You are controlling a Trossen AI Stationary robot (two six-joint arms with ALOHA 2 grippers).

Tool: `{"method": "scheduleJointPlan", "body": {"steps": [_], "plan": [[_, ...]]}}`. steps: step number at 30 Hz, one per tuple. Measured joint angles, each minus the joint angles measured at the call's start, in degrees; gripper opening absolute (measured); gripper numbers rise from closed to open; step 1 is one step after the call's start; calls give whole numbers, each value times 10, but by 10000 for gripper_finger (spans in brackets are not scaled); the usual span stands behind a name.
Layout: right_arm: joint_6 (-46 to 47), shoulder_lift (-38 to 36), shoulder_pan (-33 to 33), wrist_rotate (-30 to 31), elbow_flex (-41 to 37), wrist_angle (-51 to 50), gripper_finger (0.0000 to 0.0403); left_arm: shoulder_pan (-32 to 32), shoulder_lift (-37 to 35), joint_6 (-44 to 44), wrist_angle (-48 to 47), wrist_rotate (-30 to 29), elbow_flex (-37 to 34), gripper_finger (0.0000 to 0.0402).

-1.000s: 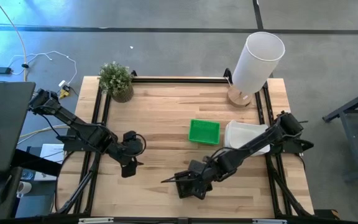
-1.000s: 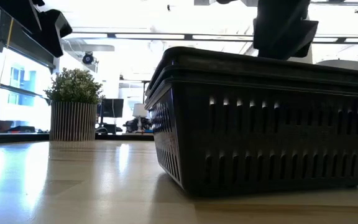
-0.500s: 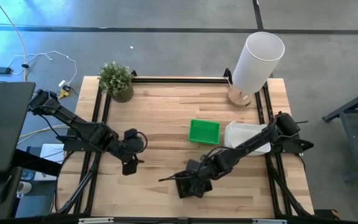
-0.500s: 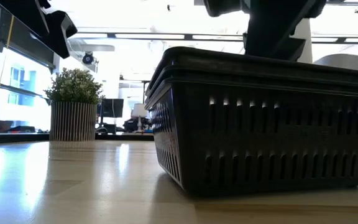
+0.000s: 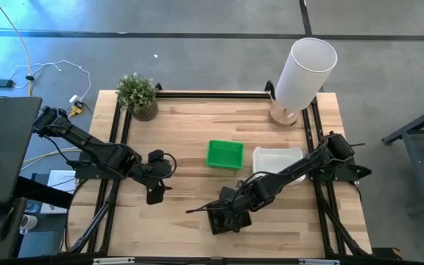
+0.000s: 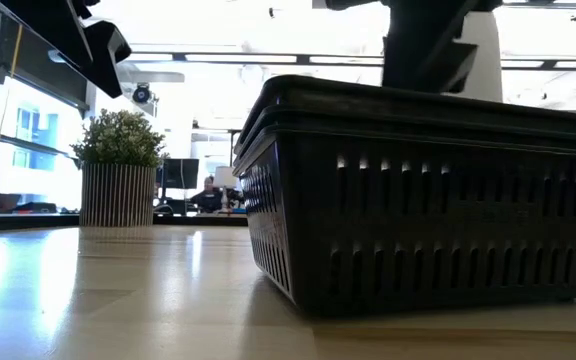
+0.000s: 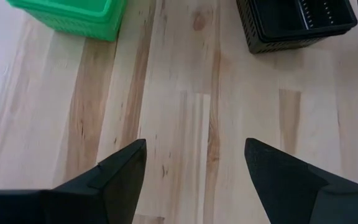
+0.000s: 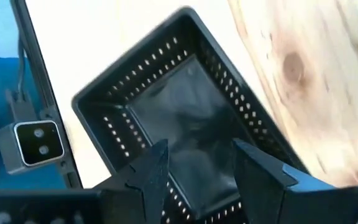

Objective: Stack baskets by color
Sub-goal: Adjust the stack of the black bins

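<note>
Right gripper (image 8: 194,165), fingers parted and empty, hovers directly above the black perforated plastic basket stack (image 5: 223,218). Judgement: lift vertically, avoiding the rim. Left gripper (image 7: 194,162) waits released.

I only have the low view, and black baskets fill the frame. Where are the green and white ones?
Observer: The green basket sits mid-table, with the white basket beside it on the right arm's side.
Operator: Which arm is above the black ones?
Observer: The right gripper, open over the black baskets.
Operator: And the left?
Observer: The left gripper hangs open over bare table.
</note>
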Motion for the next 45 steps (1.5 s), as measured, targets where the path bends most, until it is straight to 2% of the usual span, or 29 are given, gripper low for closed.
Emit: {"method": "scheduleJointPlan", "body": {"steps": [7, 19, 32, 38, 45], "plan": [[-10, -1, -3, 9, 10, -1, 161, 0, 0, 18, 0, 0, 0, 259], [-21, 37, -9, -24, 10, 4, 161, 0, -18, 28, -22, -5, 0, 260], [-20, 65, -44, -8, 9, 45, 161, 0, -39, 38, -33, -9, 0, 259], [12, 66, -55, 3, 13, 48, 161, 0, -55, 51, -34, -15, 0, 259], [9, 66, -55, -44, 23, 88, 161, 0, -75, 57, -38, -16, 0, 259]]}}
